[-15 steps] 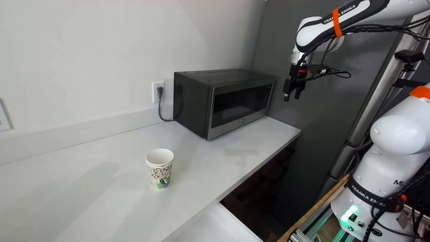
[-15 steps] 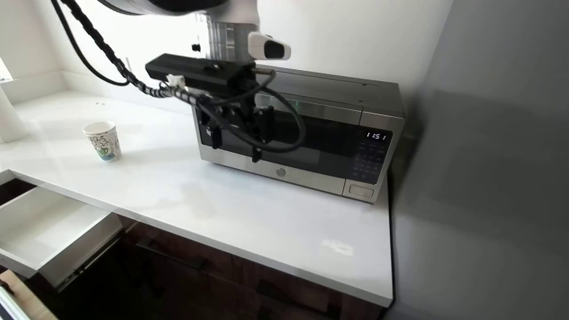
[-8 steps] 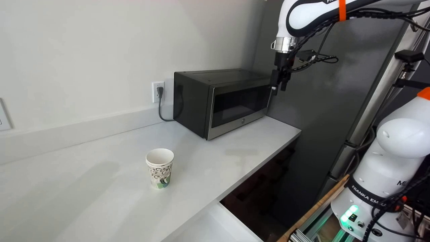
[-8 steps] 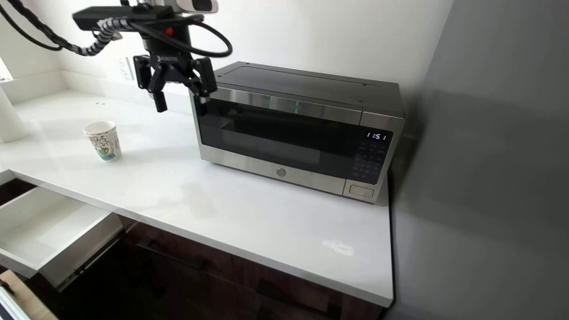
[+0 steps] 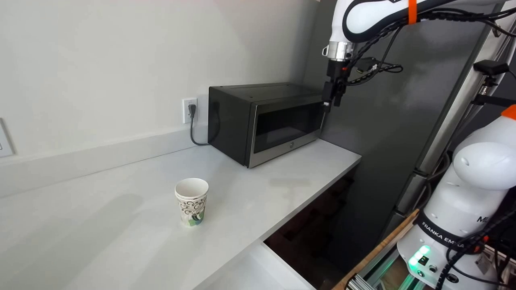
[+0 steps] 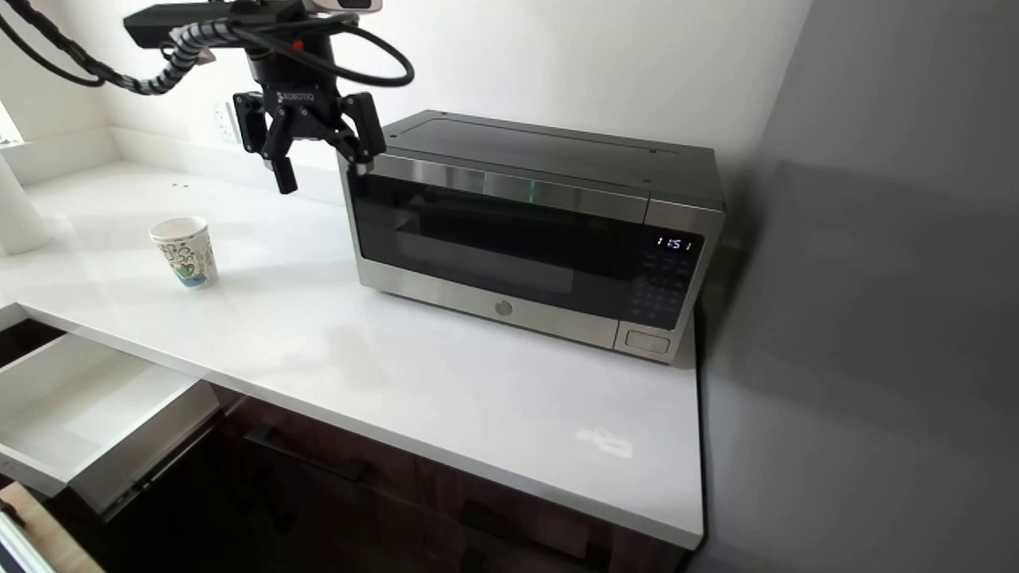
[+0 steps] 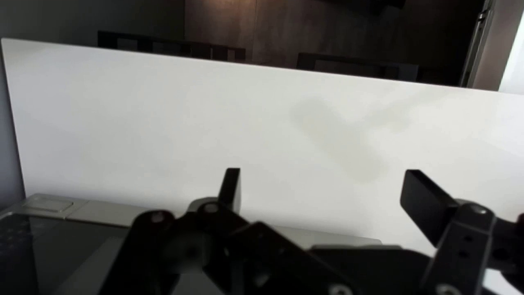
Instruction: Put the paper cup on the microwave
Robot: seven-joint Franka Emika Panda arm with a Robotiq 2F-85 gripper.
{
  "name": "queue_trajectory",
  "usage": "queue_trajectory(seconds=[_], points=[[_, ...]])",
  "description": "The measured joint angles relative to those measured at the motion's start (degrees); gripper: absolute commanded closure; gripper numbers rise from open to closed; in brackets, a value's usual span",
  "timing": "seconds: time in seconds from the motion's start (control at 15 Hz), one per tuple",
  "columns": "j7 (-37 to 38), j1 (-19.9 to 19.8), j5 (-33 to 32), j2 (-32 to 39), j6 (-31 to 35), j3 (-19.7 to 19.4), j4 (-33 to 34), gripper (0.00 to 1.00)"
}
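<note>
Firstly, the end effector: jaws spread wide, nothing held between them, pointed downward. Close beside it, the microwave: dark, boxy, its top to be used as the resting place; part of its front is shown low in the wrist view. Below the end effector, the desk: white, by which microwave and cup are carried. Well apart from the end effector and lower, on the desk past the microwave's end, the paper cup: white, printed, standing upright; a second rim line is seen under the lip, so two nested cups may be present. Handling, as judged: very light, thin-walled, easily crushed or tipped. Hold is best taken gently across the upper wall, below that second line, lest an inner cup be lifted alone.
</note>
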Motion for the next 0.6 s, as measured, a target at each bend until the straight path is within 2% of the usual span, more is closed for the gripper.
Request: queue_trajectory(seconds=[0.4, 0.6], points=[[-0.6, 5.8, -5.3, 1.5, 0.5, 9.0, 10.0, 0.00], [-2.7, 8.9, -6.4, 6.5, 2.0, 12.6, 17.6, 0.00]])
